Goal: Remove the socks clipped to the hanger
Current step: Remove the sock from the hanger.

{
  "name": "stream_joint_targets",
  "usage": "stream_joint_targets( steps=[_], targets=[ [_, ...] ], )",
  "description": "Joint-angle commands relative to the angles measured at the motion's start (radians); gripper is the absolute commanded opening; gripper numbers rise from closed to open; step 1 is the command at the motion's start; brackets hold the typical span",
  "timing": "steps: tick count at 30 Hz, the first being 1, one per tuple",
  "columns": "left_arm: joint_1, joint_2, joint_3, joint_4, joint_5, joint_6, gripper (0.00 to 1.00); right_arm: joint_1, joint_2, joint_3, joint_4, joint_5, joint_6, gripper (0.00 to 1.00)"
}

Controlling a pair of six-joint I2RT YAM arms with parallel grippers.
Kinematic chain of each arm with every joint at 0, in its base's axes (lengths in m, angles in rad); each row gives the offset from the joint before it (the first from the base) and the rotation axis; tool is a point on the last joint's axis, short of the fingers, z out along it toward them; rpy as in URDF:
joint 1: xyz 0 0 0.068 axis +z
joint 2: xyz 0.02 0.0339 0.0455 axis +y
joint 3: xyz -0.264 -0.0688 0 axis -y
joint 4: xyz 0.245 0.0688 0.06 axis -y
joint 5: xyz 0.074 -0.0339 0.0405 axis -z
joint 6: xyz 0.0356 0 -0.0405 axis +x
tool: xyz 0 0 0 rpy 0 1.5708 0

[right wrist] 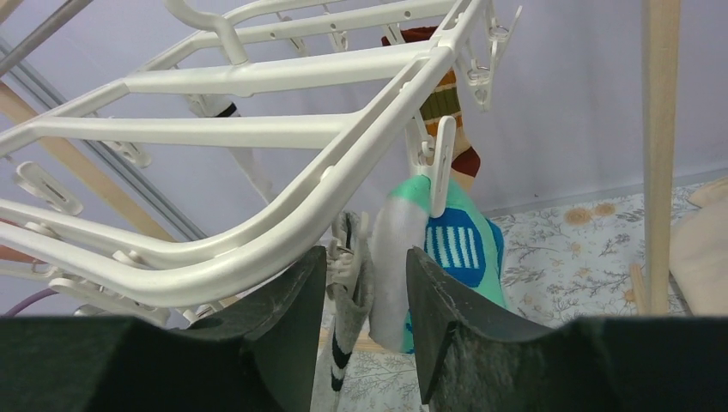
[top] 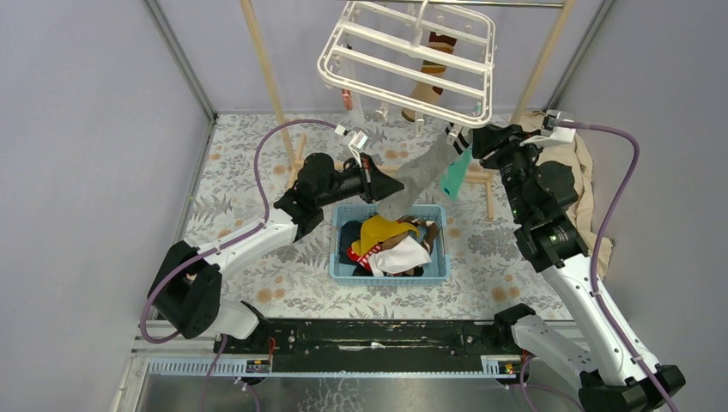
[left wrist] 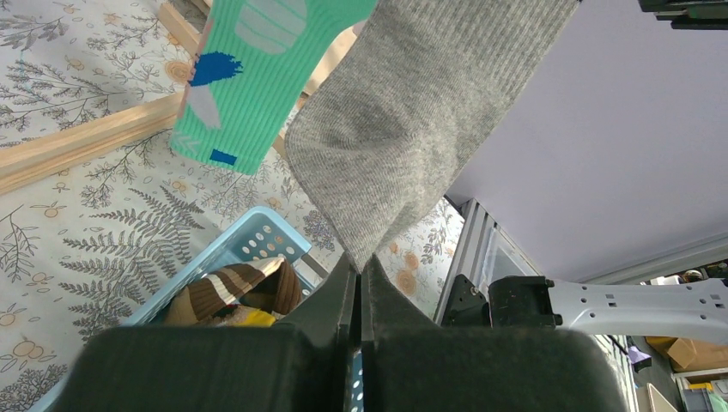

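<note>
The white hanger (top: 412, 51) hangs at the back, several socks still clipped to it. A grey sock (top: 421, 172) stretches from one of its clips down to my left gripper (top: 375, 183). In the left wrist view that gripper (left wrist: 360, 266) is shut on the grey sock's (left wrist: 403, 129) toe, beside a teal sock (left wrist: 257, 77). My right gripper (right wrist: 367, 266) is open under the hanger's rim (right wrist: 257, 129); the clip (right wrist: 343, 257) holding the grey sock's cuff (right wrist: 348, 343) sits between its jaws. The teal sock (right wrist: 459, 245) hangs just behind. A brown-striped sock (right wrist: 446, 103) is clipped farther back.
A blue basket (top: 388, 277) below the hanger holds several loose socks, one brown-striped (left wrist: 232, 287). The pale wooden rack poles (top: 266, 69) and its foot bars (left wrist: 86, 137) frame the hanger. A beige cloth (top: 588, 172) lies at the right.
</note>
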Motion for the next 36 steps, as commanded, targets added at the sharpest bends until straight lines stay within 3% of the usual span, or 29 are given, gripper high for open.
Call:
stream_joint_targets(
  steps=[1, 13, 25, 36],
  targets=[
    [-0.004, 0.008, 0.009, 0.063, -0.003, 0.012, 0.0, 0.009, -0.047, 0.038, 0.022, 0.056, 0.003, 0.46],
    [-0.004, 0.01, 0.01, 0.067, -0.001, 0.011, 0.0, 0.009, -0.044, 0.036, 0.021, 0.023, 0.015, 0.5],
    [-0.005, 0.034, 0.013, 0.086, -0.005, 0.002, 0.0, 0.012, -0.023, 0.048, 0.036, -0.003, 0.039, 0.47],
    [-0.006, 0.051, 0.021, 0.096, -0.014, -0.001, 0.0, 0.014, -0.034, 0.083, -0.031, -0.086, 0.007, 0.54]
  ],
)
